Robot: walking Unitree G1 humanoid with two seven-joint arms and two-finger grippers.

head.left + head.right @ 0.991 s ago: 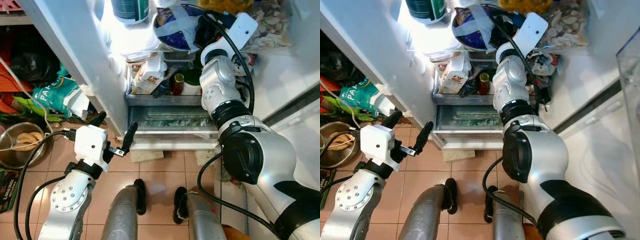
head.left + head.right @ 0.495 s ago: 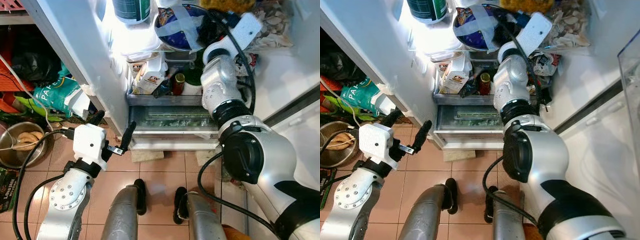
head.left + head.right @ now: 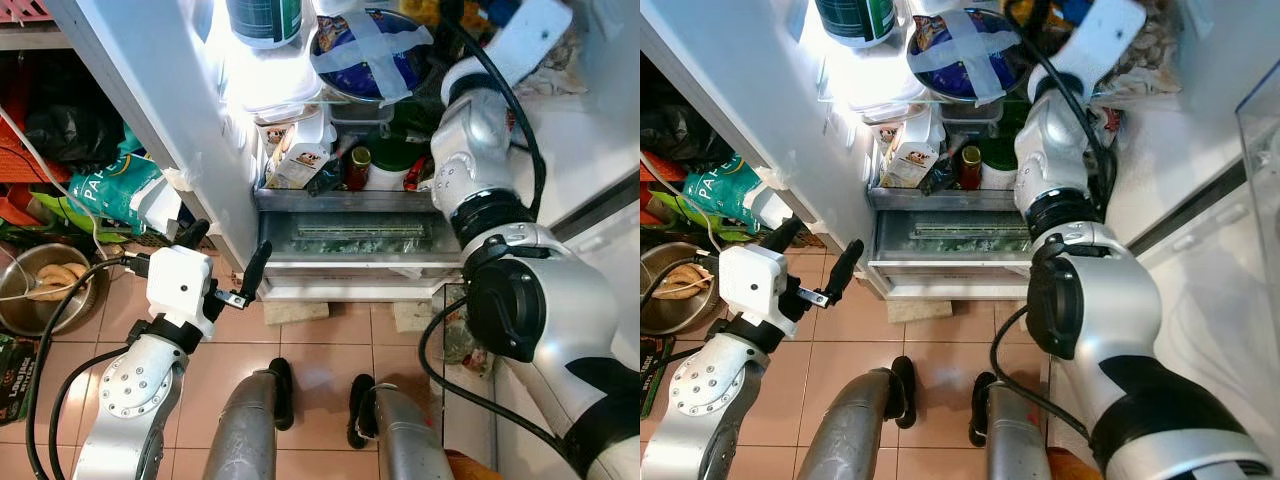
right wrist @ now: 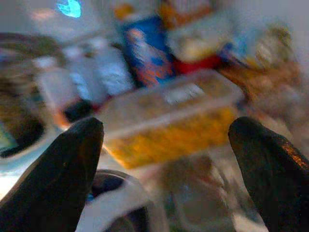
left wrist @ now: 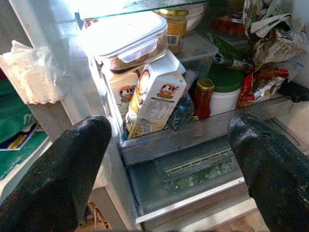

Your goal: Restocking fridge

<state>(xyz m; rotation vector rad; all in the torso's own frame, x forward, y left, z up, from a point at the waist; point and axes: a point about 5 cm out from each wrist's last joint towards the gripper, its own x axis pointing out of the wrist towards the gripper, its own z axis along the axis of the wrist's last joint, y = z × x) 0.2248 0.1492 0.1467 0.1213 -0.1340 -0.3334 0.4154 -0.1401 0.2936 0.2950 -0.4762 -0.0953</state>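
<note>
The fridge stands open in front of me. Its lower shelf holds a milk carton (image 3: 297,155), a gold-capped red bottle (image 3: 358,165) and a green-lidded white jar (image 3: 392,163), above a crisper drawer (image 3: 350,236). A taped blue bowl (image 3: 365,48) sits on the glass shelf above. My left gripper (image 3: 228,250) hangs open and empty near the fridge's lower left corner. My right arm (image 3: 478,150) reaches high into the fridge. My right gripper (image 4: 164,179) is open with nothing between its fingers, facing a blurred clear box of yellow food (image 4: 169,121).
A metal bowl (image 3: 40,290) and a green bag (image 3: 110,190) lie on the floor at the left. The fridge's left wall (image 3: 170,130) stands close to my left gripper. The open fridge door (image 3: 600,210) is at the right. Tiled floor (image 3: 320,345) lies by my feet.
My right arm has lifted and swung right, deeper toward the upper shelf, uncovering the green-lidded jar. The left arm has barely moved.
</note>
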